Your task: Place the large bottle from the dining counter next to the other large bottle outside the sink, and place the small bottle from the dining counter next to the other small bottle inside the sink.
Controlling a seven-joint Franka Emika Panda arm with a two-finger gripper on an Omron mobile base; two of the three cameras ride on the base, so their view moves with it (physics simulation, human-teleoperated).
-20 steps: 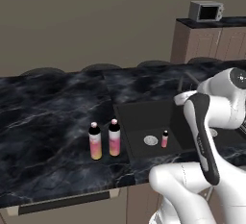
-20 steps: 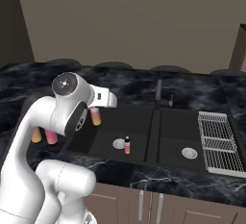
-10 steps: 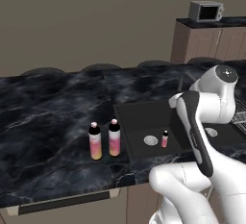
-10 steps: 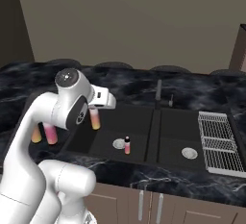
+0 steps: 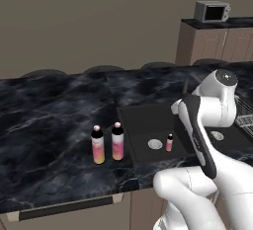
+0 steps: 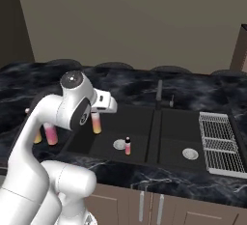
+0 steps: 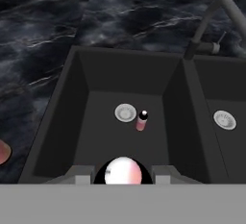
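Observation:
My gripper (image 6: 97, 117) hangs over the left basin of the dark sink (image 6: 155, 137), shut on a small pink-and-yellow bottle (image 6: 96, 124). The hand view looks down on that bottle's round top (image 7: 123, 169) between the finger tips (image 7: 166, 175). Another small bottle (image 7: 141, 121) stands upright on the basin floor beside the drain (image 7: 125, 112); it is also visible in both base views (image 5: 169, 143) (image 6: 128, 146). Two large pink-and-yellow bottles (image 5: 98, 145) (image 5: 117, 141) stand side by side on the black marble dining counter (image 5: 44, 125), just left of the sink (image 5: 148, 109).
A curved faucet (image 6: 159, 93) rises behind the wall between the two basins (image 7: 175, 98). A ribbed drain rack (image 6: 219, 142) lies right of the sink. Round stools (image 6: 113, 66) line the counter's far edge. A microwave (image 5: 211, 11) sits on distant cabinets.
The gripper with the small bottle has sunk slightly toward the left basin; the arm's upper joints shifted a little. The bottles on the counter and in the sink stayed put.

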